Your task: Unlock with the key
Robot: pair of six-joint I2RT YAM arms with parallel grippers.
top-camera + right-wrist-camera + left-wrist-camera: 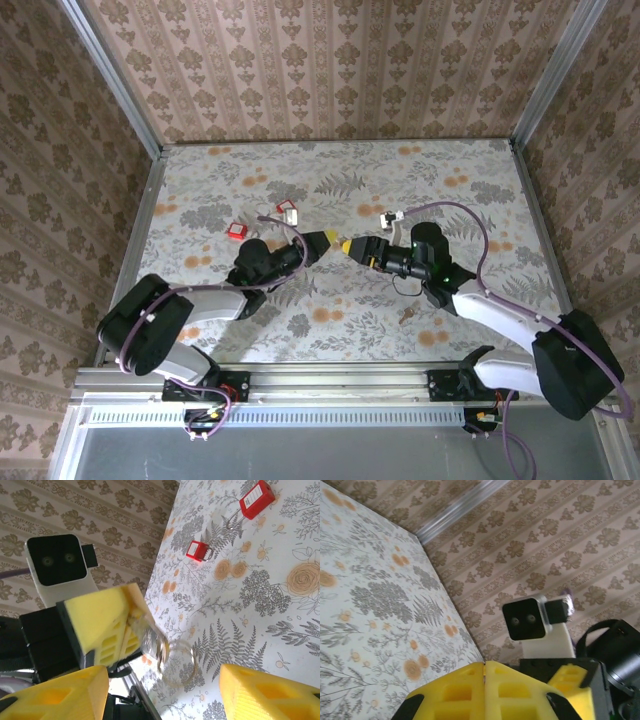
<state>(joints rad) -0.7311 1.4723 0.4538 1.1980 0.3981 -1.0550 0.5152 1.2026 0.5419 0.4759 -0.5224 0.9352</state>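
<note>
Red padlock (pixel 237 230) flat on floral table (pixel 200 190); damask wallpaper walls (pixel 330 70); metal rail (pixel 330 378) at near edge.

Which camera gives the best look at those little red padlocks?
The right wrist view. The nearer padlock and the farther padlock appear large and sharp there, bright red, and the nearer one's thin wire loop is plain to see. The top view shows both only as tiny specks left of centre.
</note>
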